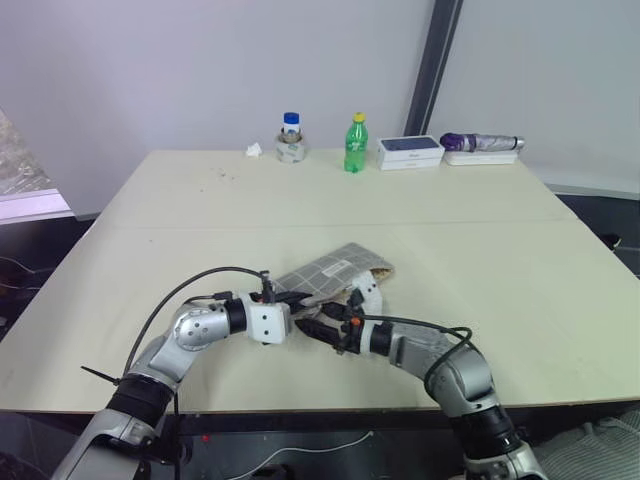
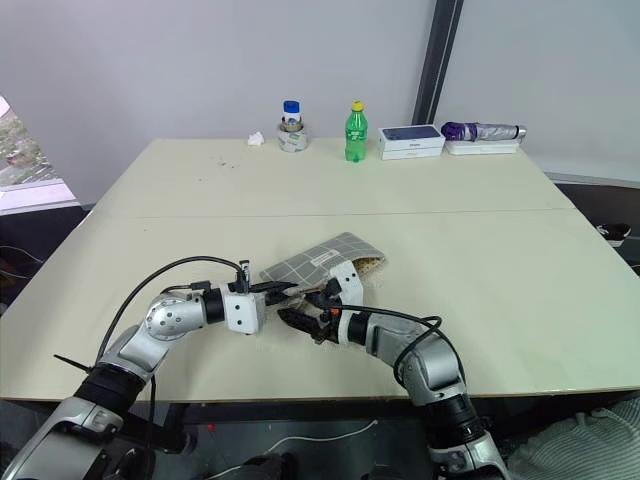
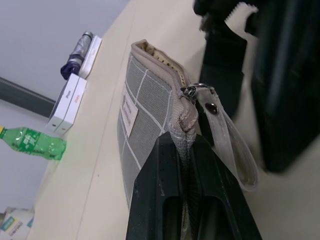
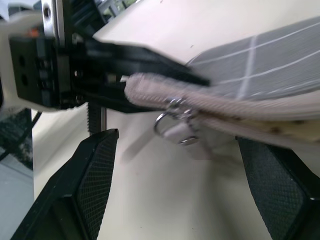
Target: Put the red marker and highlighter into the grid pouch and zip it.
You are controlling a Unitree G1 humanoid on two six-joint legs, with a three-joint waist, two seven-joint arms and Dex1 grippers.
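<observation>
Left gripper (image 3: 186,200): jaws pressed together, pinching the near end of the one flat grey fabric grid pouch with white lines (image 3: 145,107), just behind its metal zipper pull (image 4: 172,117); right gripper (image 4: 175,190): jaws spread, one either side of that pull and its tan strap, not touching; pouch far end open, resting near the front middle of the pale bench (image 1: 480,250); both forearms near level, converging; along the far edge: one green bottle (image 1: 356,144), white boxes (image 1: 410,151), one folded purple umbrella (image 1: 482,143).
</observation>
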